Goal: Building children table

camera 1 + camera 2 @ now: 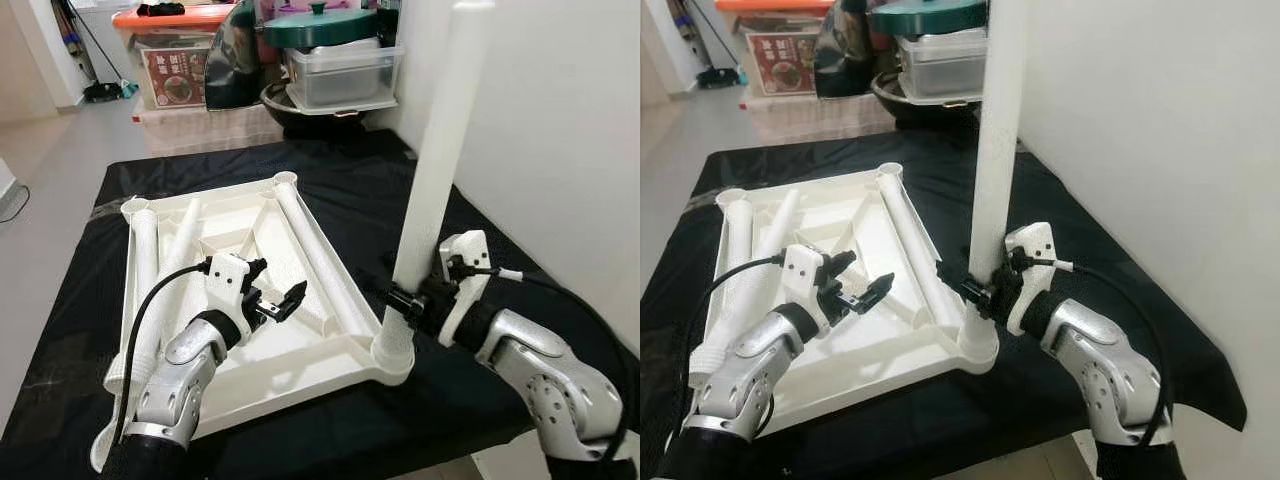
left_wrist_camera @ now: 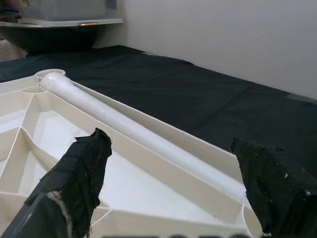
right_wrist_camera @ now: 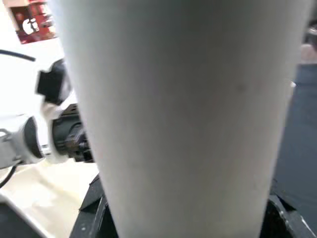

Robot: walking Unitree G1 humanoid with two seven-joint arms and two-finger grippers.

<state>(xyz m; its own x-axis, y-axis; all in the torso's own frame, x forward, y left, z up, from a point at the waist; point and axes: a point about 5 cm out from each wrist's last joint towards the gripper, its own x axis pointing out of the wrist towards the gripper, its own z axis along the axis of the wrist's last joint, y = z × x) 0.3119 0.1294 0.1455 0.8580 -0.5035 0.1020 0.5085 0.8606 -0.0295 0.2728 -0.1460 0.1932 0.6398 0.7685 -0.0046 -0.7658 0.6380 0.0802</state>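
Observation:
The white children's table top (image 1: 230,190) lies upside down on a black-covered table. One white leg (image 1: 440,150) stands upright in the near right corner socket (image 1: 393,352), and my right gripper (image 1: 405,305) is shut on its lower part; up close the leg (image 3: 188,114) fills the right wrist view. My left gripper (image 1: 275,290) hovers open over the inside of the top, nothing between its fingers (image 2: 74,183). Another leg (image 1: 320,260) lies along the right rim, just beyond them. Two more legs (image 1: 150,250) lie along the left side.
A white wall (image 1: 560,130) stands close on the right. Behind the table sit stacked plastic bins (image 1: 175,60), a clear box (image 1: 345,75) and a green lidded pot (image 1: 320,25). The black cloth (image 1: 360,180) ends near the front edge; grey floor (image 1: 50,170) lies to the left.

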